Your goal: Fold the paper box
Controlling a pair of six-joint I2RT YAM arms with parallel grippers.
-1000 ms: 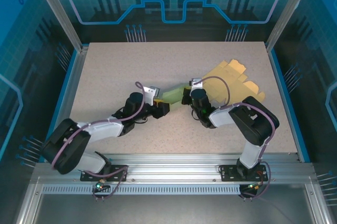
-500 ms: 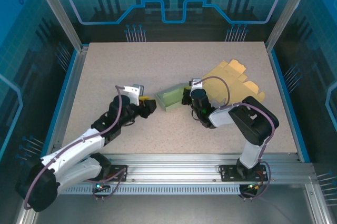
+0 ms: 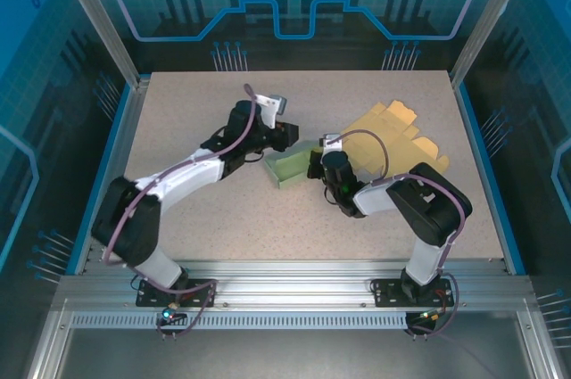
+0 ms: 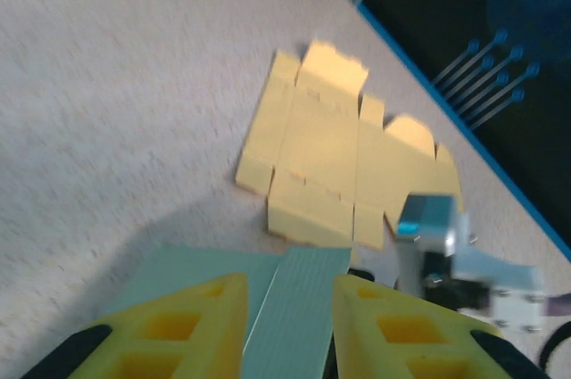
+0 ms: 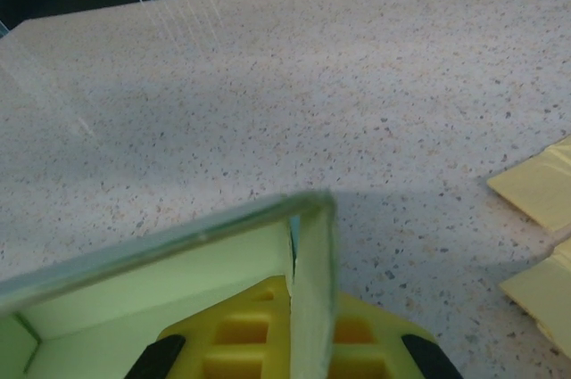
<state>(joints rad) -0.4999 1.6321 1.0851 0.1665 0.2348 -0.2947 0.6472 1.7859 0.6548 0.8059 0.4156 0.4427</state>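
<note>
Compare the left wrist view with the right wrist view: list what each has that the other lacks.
Left wrist: the whole flat yellow box blank and the right arm's wrist camera. Right wrist: the pale inside of the green paper box, one wall pinched in the right gripper. Both: that box, the speckled table and part of the blank.

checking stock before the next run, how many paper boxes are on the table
2: a partly folded green box mid-table, and a flat yellow blank at the far right. More yellow sheets may lie stacked there.
</note>
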